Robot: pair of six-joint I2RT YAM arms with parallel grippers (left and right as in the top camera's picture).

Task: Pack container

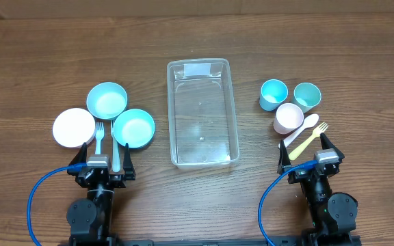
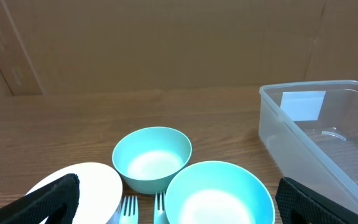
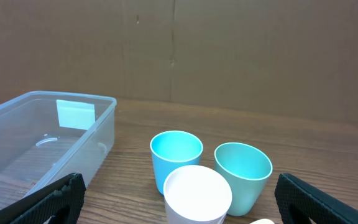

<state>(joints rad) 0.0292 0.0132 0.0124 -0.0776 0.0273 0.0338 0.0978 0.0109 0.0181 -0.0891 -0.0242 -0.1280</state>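
Note:
The clear plastic container (image 1: 203,116) stands empty at the table's middle; it also shows in the left wrist view (image 2: 328,134) and the right wrist view (image 3: 36,134). Left of it are two teal bowls (image 1: 107,100) (image 1: 134,128), a white bowl (image 1: 74,127) and two forks (image 1: 100,137). Right of it are a blue cup (image 1: 273,93), a teal cup (image 1: 307,96), a pale pink cup (image 1: 289,117), a white spoon (image 1: 302,130) and a yellow fork (image 1: 310,140). My left gripper (image 1: 105,158) is open and empty just before the forks. My right gripper (image 1: 310,156) is open and empty before the cups.
A cardboard wall (image 2: 166,43) rises behind the wooden table (image 1: 40,61). Blue cables (image 1: 36,198) loop from both arm bases at the front edge.

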